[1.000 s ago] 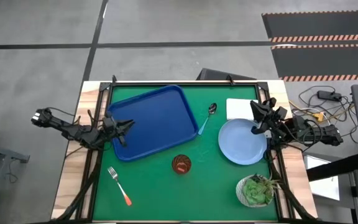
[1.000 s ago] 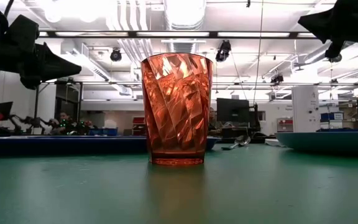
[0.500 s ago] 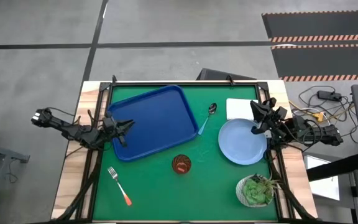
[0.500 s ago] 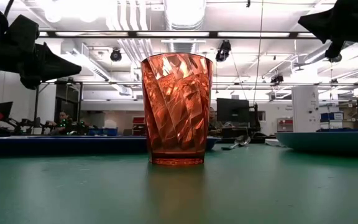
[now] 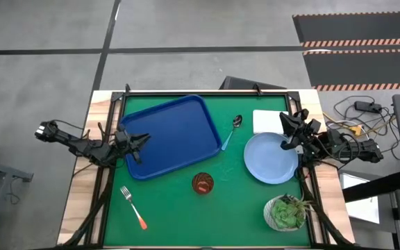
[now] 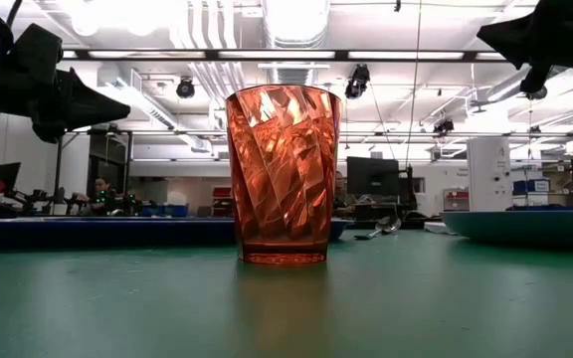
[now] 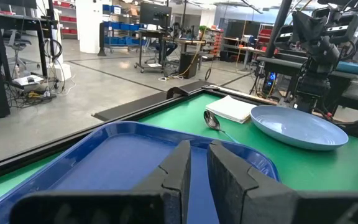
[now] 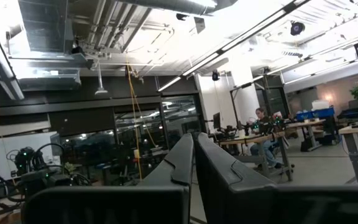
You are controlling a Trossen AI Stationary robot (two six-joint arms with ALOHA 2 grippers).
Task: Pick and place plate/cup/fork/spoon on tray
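At the table's left edge the left gripper (image 5: 139, 141) hangs over the near-left rim of the dark-blue tray (image 5: 176, 121), its fingers pressed nearly together and holding nothing; the tray is bare, so none of the four pieces has been placed yet. The fork (image 5: 133, 207) lies on the green mat below the tray's left corner, orange handle pointing toward the table's front edge; it is thin and flat, and a pinch that comes down slightly off its shaft would probably skid it or spin it away. Further right the red-brown cup (image 5: 203, 183) stands upright just off the tray's front right corner; a faceted, light tumbler like this could tip if one finger touches its wall before the other. The spoon (image 5: 230, 131) lies just beside the tray's right rim, bowl away from the front, well apart from the cup. Next comes the light-blue plate (image 5: 271, 157), near the white block (image 5: 267, 121); its low rim gives little to grip and it may slide toward the potted plant (image 5: 287, 212). The right gripper (image 5: 287, 141) hovers at the plate's right rim, clenched on nothing, pointing up into the room.
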